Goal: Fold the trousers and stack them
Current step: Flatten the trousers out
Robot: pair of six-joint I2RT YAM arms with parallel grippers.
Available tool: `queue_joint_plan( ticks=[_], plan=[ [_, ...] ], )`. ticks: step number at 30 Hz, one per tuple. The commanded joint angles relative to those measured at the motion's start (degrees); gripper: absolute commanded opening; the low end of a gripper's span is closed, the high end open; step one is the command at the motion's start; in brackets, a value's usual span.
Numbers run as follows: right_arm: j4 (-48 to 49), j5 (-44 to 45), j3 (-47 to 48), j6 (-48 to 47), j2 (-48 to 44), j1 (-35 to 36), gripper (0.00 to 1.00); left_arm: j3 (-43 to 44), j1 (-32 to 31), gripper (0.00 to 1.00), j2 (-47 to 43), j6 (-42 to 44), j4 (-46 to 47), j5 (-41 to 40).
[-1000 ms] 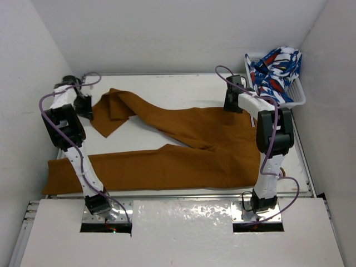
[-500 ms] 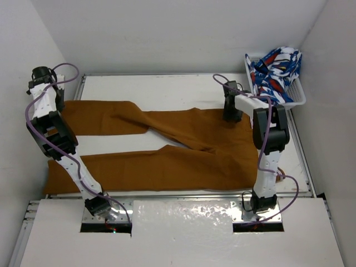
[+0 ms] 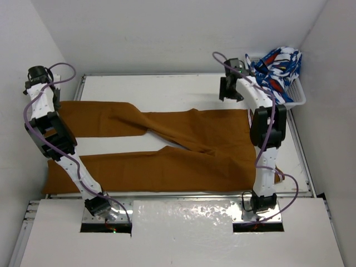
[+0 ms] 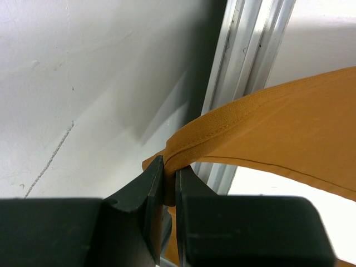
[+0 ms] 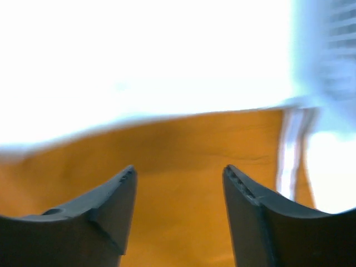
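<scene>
— What has your left end effector got?
— It's clenched on a leg hem of the trousers, right beside the wall.
— And your right end effector?
— Released, hovering over the waist end. From there the 2 legs stretch leftward across the desk.

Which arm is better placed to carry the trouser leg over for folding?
Left: the left gripper is shut on the trousers at a leg hem. The right gripper hangs open above the waist end, holding nothing.

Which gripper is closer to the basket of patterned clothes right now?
Right. The right gripper hangs open just beside the basket; the left gripper is at the opposite side, clamped on the trousers.
</scene>
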Motion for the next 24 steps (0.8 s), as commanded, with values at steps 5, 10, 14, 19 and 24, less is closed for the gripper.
queue_joint_plan(
  ticks=[5,10,14,19,24],
  plan=[
    [-10.26,18.35,13.38,8.5,12.62,-2.53,0.73,-0.43,0.44,0.0,-2.78,1.05,2.77,1.62],
    [-10.0,19.6,10.06,11.31,15.09,-3.58,0.78,-4.47,0.35,0.0,-4.71,1.92,4.0,1.36],
    [-10.34,15.38,8.46,12.46,18.32,-3.58,0.79,-6.84,0.35,0.0,-5.59,2.28,4.97,0.83],
    [-9.47,10.73,4.79,15.7,18.87,-3.67,0.69,-5.88,0.35,0.0,-5.59,2.45,4.71,0.65],
    [-5.0,4.57,-5.4,20.45,13.44,-3.67,0.34,-4.82,0.35,0.0,-5.77,3.33,4.79,-1.1]
  ],
)
